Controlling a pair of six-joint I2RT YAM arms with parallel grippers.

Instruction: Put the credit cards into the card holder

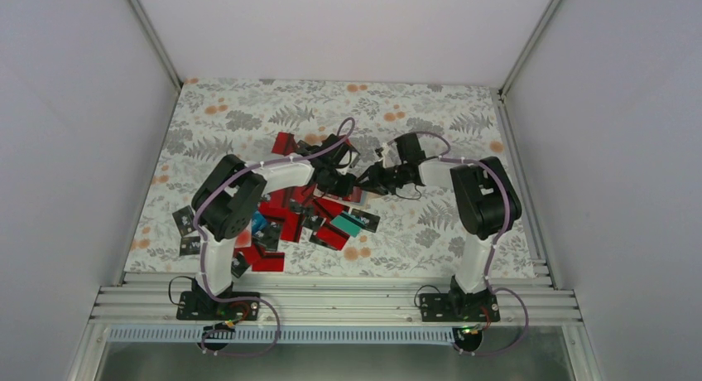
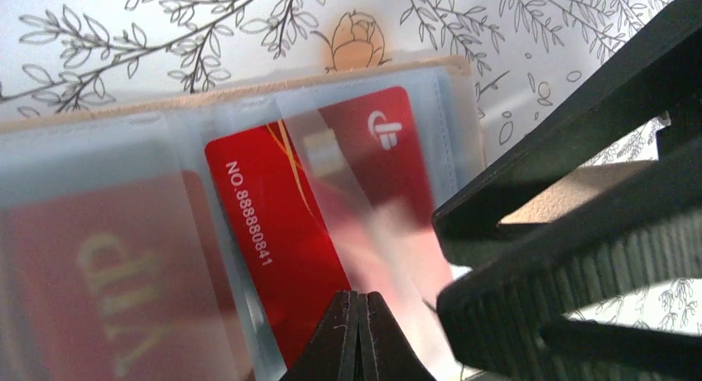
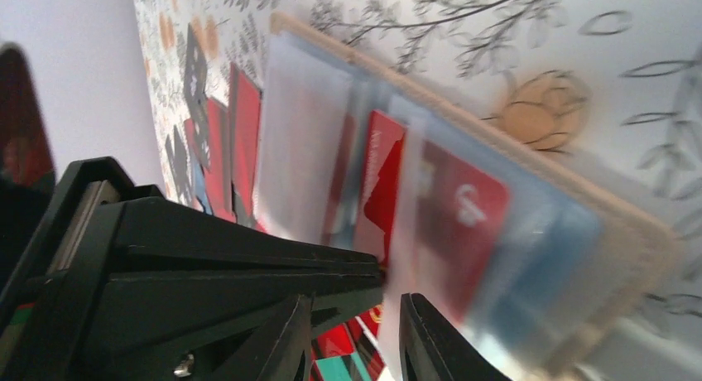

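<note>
**Left claw** [image 2: 358,296]: the fingers are pressed together, with no gap along the seam. The tips sit at the lower edge of a red card [image 2: 273,224] that lies inside a clear sleeve [image 2: 364,190] of the card holder [image 2: 165,102]. Whether any plastic is caught between the tips cannot be told.

**Right claw** [image 3: 356,302]: the fingers stand partly apart. A loose sleeve leaf hangs down into the gap, and the fingers do not close on it.

**Left wrist view only:** the number printed on the red card is readable. A second red card [image 2: 99,273] shows blurred behind plastic in the neighbouring pocket. The right claw is seen side-on, just beside the holder's right end.

**Right wrist view only:** the holder lies open on the flowered tablecloth [image 3: 513,33]. Its tan cover edge frames the stacked sleeves. The left claw fills the lower left, its tip touching the raised leaf.

**Top view only:** both claws meet tip to tip at mid-table and hide the holder. The loose cards [image 1: 281,219] lie heaped to the left and on the near side, partly under the left arm. They are mostly red, with some black and one teal card [image 1: 348,224].
</note>
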